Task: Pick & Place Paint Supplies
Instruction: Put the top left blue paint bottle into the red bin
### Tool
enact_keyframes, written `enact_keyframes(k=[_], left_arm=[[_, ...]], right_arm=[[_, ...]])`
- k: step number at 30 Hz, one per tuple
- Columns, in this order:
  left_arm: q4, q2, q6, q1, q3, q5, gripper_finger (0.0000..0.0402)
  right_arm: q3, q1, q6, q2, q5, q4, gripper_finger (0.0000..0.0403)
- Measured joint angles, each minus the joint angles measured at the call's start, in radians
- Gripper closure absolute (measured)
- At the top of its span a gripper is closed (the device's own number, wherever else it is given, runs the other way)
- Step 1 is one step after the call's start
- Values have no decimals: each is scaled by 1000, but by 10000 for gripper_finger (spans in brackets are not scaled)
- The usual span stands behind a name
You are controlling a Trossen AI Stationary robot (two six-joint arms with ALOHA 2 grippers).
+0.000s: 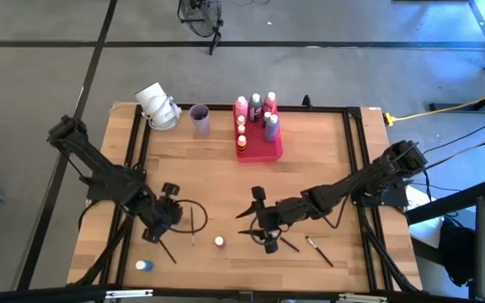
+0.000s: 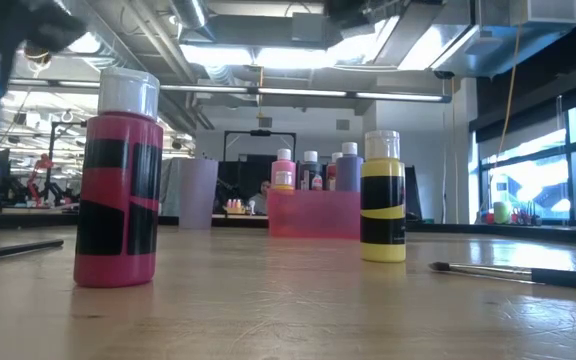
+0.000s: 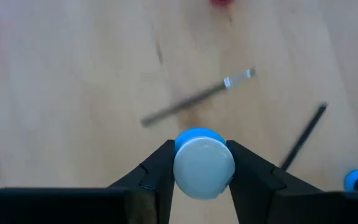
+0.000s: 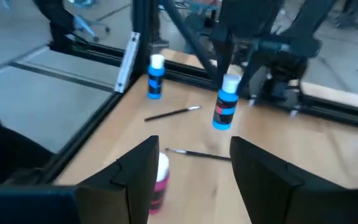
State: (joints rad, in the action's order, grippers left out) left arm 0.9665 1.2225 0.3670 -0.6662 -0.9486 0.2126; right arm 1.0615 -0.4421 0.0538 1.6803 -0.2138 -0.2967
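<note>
My left gripper [image 1: 160, 220] is over the table's near left part, shut on a blue paint bottle [image 4: 225, 102] with a white cap [image 3: 204, 167]. A second blue bottle [image 1: 144, 265] stands near the front left corner. My right gripper [image 4: 191, 171] hovers open near the table's middle, pointing toward the left arm. A red bottle [image 1: 219, 242] stands just beside one of its fingers. Thin brushes [image 1: 194, 225] [image 1: 318, 250] lie flat on the wood. A yellow bottle [image 2: 383, 195] stands upright in the low view. My left gripper pinches the blue bottle's top end, at the white cap [image 3: 180, 163], between its two fingers [image 3: 157, 171]. The fingers come from above, pointing steeply down. The bottle hangs upright below them, clear of the table.
A pink-red tray [image 1: 263, 150] holding several bottles stands at the far middle. A lilac cup [image 1: 199, 119] and a white object [image 1: 157, 105] are to its left. A black frame rail [image 1: 135, 151] runs along the table's sides.
</note>
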Motion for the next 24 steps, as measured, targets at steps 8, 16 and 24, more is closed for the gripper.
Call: enact_keyframes(k=[8,16,24], left_arm=[[145,-1,-197,147,-203,6,286],[145,4,-521,360,-341,2,286],[31,108,-814,605,-432,-169,286]], right_arm=[[19,-101,105,-28,-294,12,202],[29,-228,217,-63,-660,6,202],[29,-280,224,-64,-808,43,202]])
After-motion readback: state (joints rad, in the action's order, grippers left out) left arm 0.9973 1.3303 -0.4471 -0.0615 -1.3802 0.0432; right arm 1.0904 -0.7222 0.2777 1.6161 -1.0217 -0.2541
